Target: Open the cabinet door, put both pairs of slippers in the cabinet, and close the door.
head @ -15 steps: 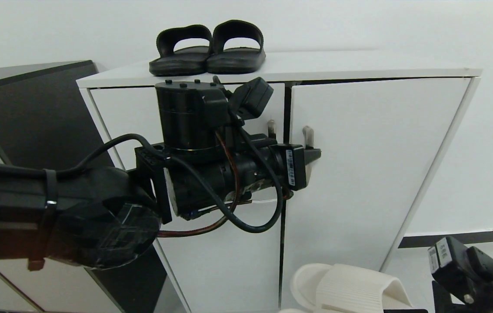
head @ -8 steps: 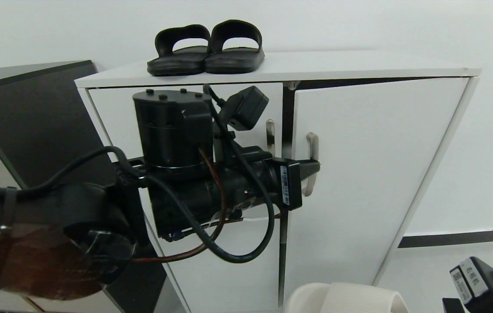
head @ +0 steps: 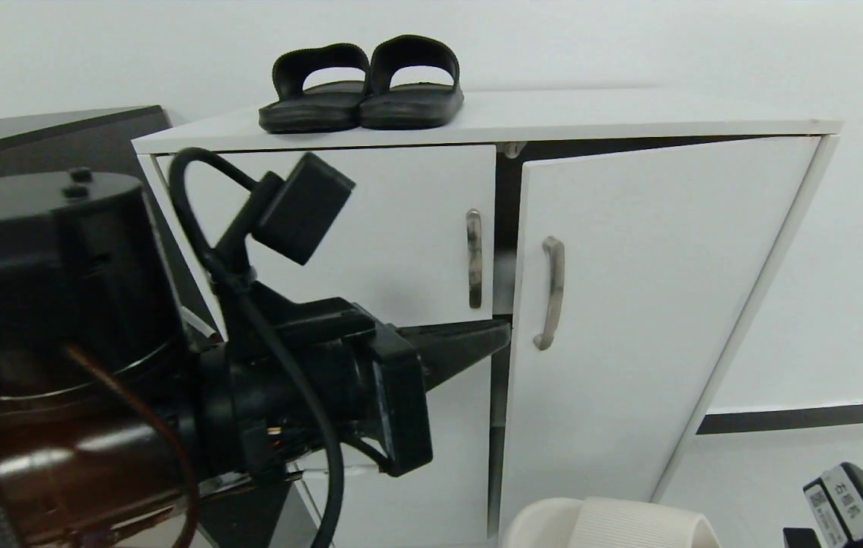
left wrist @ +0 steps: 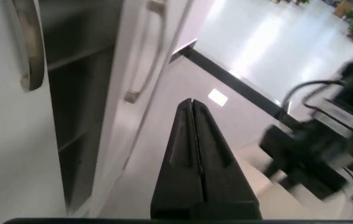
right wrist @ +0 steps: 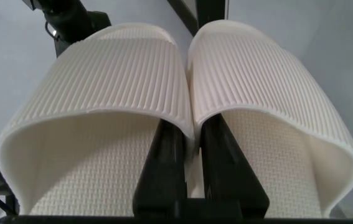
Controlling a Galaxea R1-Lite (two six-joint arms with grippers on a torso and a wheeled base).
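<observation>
- Our left tool [left wrist: 192,106] is pressed fully shut and carries nothing. Its tip sits level with the dark gap between the doors of the cabinet [head: 629,114], and the right door's handle [head: 551,293] is near it, ahead and to its right.
- The right door [head: 652,289] stands slightly ajar. We judge the narrow closed tip suits hooking behind that edge to swing it wider.
- Our right tool [right wrist: 192,134] is clamped on the touching inner walls of the white slippers [right wrist: 101,81], so both travel as one pair.
- The black slippers [head: 363,84] rest on the cabinet's top, above and beyond the left tool.
</observation>
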